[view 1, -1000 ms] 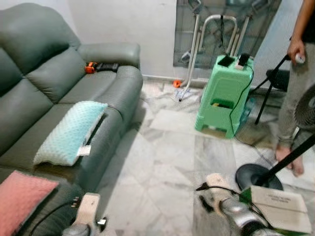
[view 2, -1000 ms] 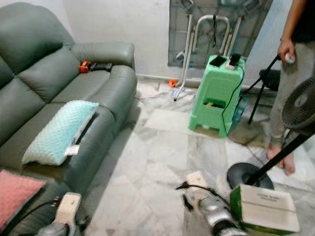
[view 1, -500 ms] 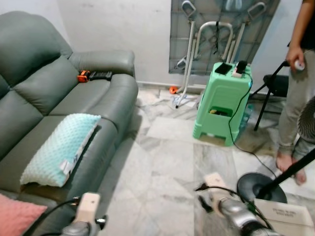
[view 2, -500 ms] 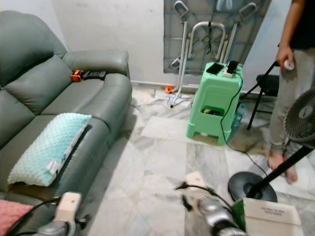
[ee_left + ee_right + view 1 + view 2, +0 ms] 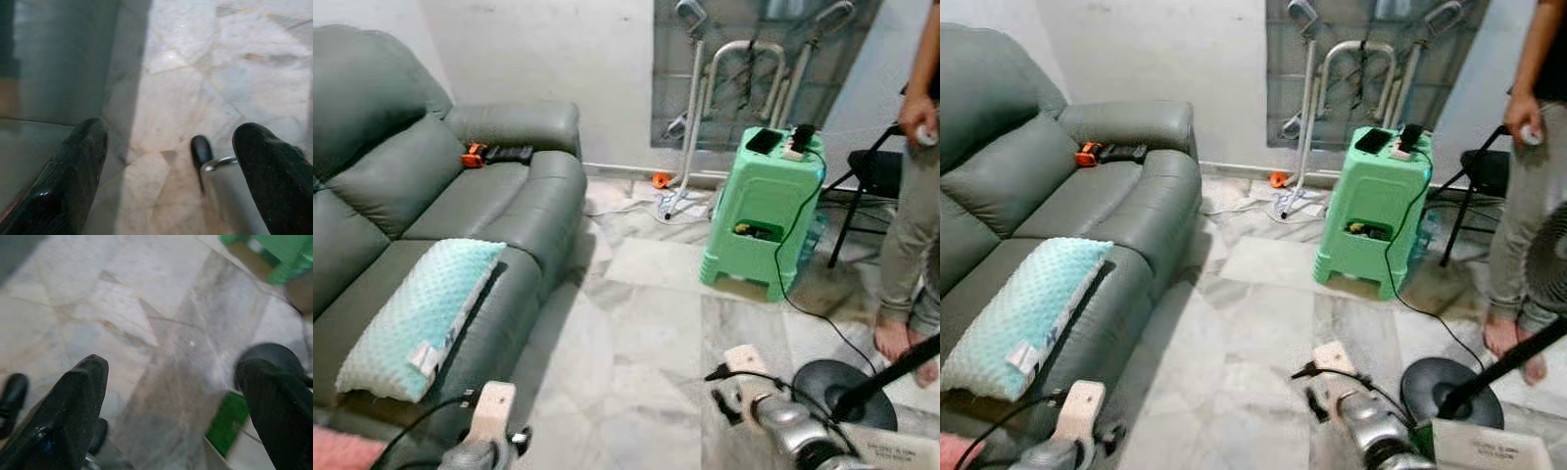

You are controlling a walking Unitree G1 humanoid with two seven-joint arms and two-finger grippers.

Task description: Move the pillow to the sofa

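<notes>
Marble floor [image 5: 636,323] spreads under both grippers, the left gripper [image 5: 171,171] and right gripper [image 5: 171,406] hanging low with fingers spread and empty. Beyond the left one, the mint dotted pillow [image 5: 416,313] already lies on the grey leather sofa [image 5: 509,196], so the move looks done. Farther off stand 1 green plastic stool [image 5: 759,211] and a person [image 5: 915,196].

I'm scanning for print: the white-topped box [image 5: 1489,452] beside the fan base carries faint lettering, too blurred for me to read.
</notes>
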